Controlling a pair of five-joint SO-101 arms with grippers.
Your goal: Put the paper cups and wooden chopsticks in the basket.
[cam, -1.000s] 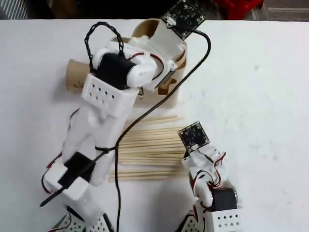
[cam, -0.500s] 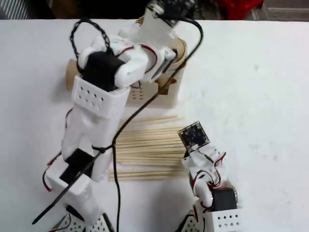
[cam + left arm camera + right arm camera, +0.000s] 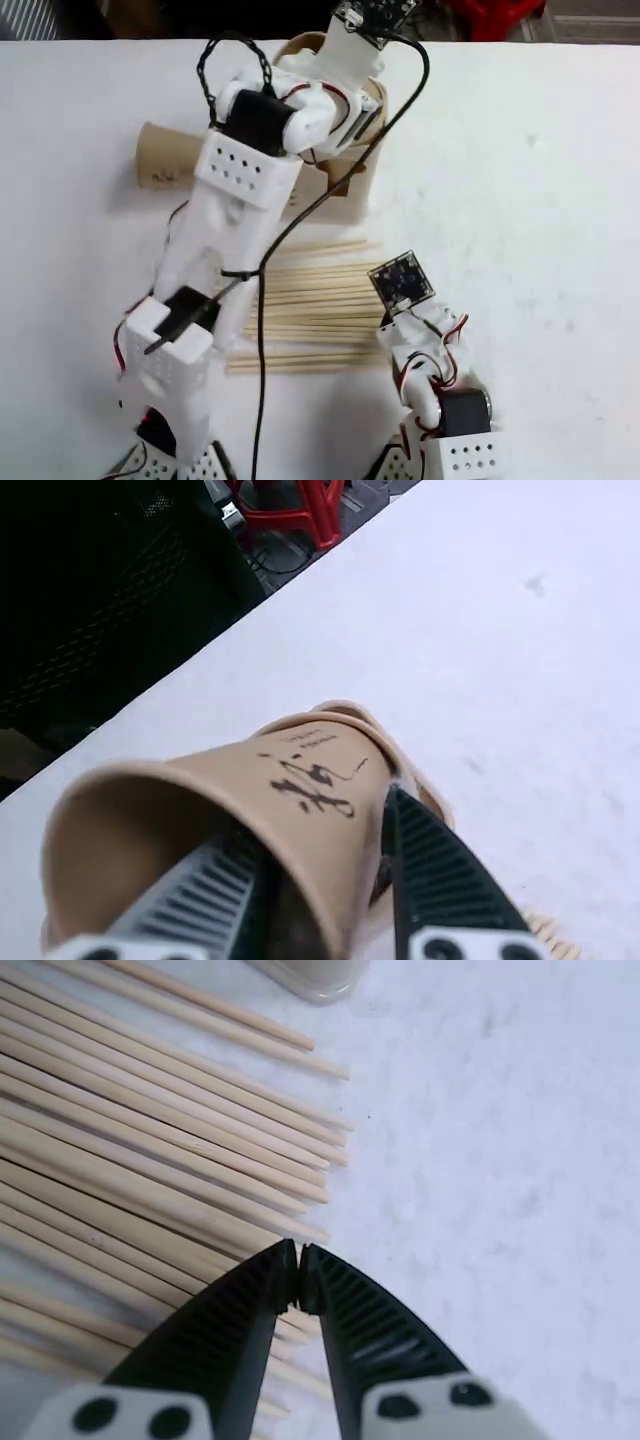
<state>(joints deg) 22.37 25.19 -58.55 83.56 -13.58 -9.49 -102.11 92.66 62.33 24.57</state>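
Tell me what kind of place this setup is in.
Likely a lab or workshop bench for robot trials: a plain white table carries the left arm and the right arm, and a red plastic stool stands in the dim room beyond the table's far edge.

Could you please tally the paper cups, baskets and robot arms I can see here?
Paper cups: at least 3, the lying cup, at least one in the basket and the held cup in the left gripper
Basket: 1
Robot arms: 2, left arm and right arm
Total: at least 6
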